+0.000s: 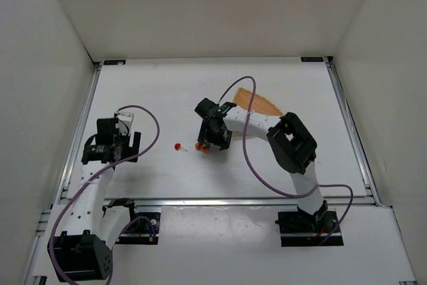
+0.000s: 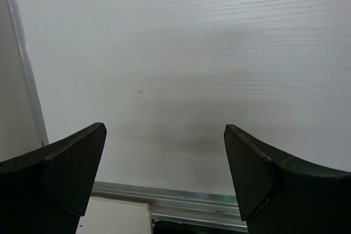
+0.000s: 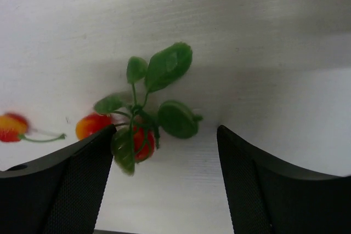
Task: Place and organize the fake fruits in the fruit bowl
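In the top view the fruit bowl (image 1: 259, 103) sits right of centre in the upper half of the table (image 1: 167, 91), its lower edge hidden under the right arm. The fake fruits lie outside it, near the middle of the frame: a single berry (image 1: 177, 146) on a thin stem, and just to its right a leafy cluster (image 1: 202, 146) directly under the right gripper (image 1: 212, 141)

The right wrist view shows that gripper (image 3: 164, 135) with its jaws spread wide and nothing pinched. The cluster (image 3: 148, 108), green leaves over a red ball and an orange one, lies on the table between the fingers, close against the finger (image 3: 66, 184) at lower left; whether a leaf touches it I cannot tell. The single berry (image 3: 12, 127) is at the left edge, blurred

The left gripper (image 1: 113, 141) sits at mid-left in the top view, well apart from the fruits. In its own view the left gripper (image 2: 164, 135) has its jaws spread over bare table, a metal rail (image 2: 181, 195) along the bottom
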Robot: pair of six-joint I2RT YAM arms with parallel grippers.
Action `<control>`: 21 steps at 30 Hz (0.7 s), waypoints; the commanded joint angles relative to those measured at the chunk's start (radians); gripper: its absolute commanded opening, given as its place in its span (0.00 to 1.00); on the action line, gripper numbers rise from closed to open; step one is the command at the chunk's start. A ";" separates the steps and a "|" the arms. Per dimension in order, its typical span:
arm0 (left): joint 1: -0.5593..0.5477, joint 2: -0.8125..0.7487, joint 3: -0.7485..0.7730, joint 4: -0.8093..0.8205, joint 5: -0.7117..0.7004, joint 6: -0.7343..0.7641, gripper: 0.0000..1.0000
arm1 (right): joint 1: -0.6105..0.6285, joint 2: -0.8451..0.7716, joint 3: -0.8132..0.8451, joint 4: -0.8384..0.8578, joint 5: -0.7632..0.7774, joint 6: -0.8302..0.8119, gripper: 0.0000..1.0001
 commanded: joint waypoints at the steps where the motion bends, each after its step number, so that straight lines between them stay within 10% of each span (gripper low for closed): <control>1: -0.011 -0.009 -0.003 0.018 0.041 0.015 1.00 | 0.006 0.026 0.047 0.008 -0.008 0.082 0.73; 11: -0.176 0.084 0.060 0.037 0.029 0.167 1.00 | 0.024 0.055 0.050 -0.001 0.010 0.027 0.04; 21: -0.541 0.254 0.140 0.046 -0.068 0.310 1.00 | 0.089 -0.228 -0.090 -0.001 0.083 -0.150 0.00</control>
